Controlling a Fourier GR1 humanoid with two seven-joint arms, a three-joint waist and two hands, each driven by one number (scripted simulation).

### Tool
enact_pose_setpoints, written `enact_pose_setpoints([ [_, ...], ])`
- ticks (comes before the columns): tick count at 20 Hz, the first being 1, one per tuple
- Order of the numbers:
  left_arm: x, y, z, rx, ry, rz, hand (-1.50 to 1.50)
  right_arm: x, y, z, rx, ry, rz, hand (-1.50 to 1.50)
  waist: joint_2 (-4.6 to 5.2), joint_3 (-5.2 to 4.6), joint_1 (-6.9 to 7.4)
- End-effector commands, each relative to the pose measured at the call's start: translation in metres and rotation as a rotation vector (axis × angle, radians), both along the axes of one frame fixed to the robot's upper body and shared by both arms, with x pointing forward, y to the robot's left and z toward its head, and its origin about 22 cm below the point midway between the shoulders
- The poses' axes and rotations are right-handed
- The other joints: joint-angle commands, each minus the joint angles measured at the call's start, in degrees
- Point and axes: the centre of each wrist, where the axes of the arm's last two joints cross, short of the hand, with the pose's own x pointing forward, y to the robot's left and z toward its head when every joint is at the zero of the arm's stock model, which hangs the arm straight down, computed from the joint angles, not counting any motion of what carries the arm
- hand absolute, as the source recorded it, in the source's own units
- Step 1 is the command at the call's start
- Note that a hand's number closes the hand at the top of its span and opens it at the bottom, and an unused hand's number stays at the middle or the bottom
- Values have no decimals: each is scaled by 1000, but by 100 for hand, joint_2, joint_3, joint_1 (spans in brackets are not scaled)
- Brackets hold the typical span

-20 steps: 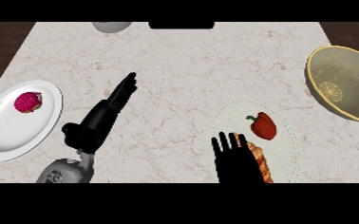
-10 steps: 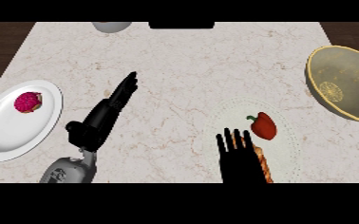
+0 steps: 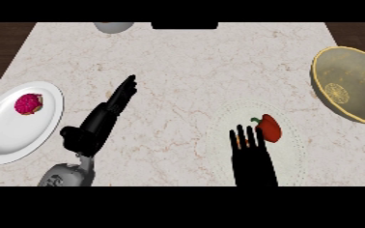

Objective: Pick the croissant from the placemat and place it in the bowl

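Right hand (image 3: 251,159) has slid fwd a bit, fingers straight, nothing held, covering the croissant (image 3: 243,144) on placemat (image 3: 296,145) at 5 o'clock. Bowl (image 3: 341,88) at 3 o'clock. Grasp not started.

Croissant (image 3: 245,144) mostly hidden (under right hand (image 3: 251,162)); bowl (image 3: 341,88) edge-cropped

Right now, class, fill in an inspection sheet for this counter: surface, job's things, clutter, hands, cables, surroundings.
Surface: pale marble counter.
Job's things: placemat at lower right; croissant mostly hidden under the right hand, only an orange sliver between the fingers; yellow bowl at the right edge.
Clutter: red pepper on the placemat; white plate with a pink item; grey object at the top edge.
Hands: left hand open, fingers straight; right hand open over the croissant.
Cables: nothing seen.
Surroundings: dark strips beyond the counter's corners.
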Motion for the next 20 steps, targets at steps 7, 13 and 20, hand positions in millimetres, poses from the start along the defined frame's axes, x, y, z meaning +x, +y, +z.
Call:
enact_pose_setpoints([
  [7, 9, 8, 13, 16, 5, -5, 0, 35, -31, -19, -1, 35, -56, -150, 3, 0, 6],
  [13, -10, 3, 14, 4, -10, 8, 0, 10, -20, -30, 30, 7, -16, -150, -6, 0, 6],
  [20, 19, -14, 9, -14, 7, 12, 0, 36, -30, -34, 76, -45, 122, 150, 4, -1, -12],
])
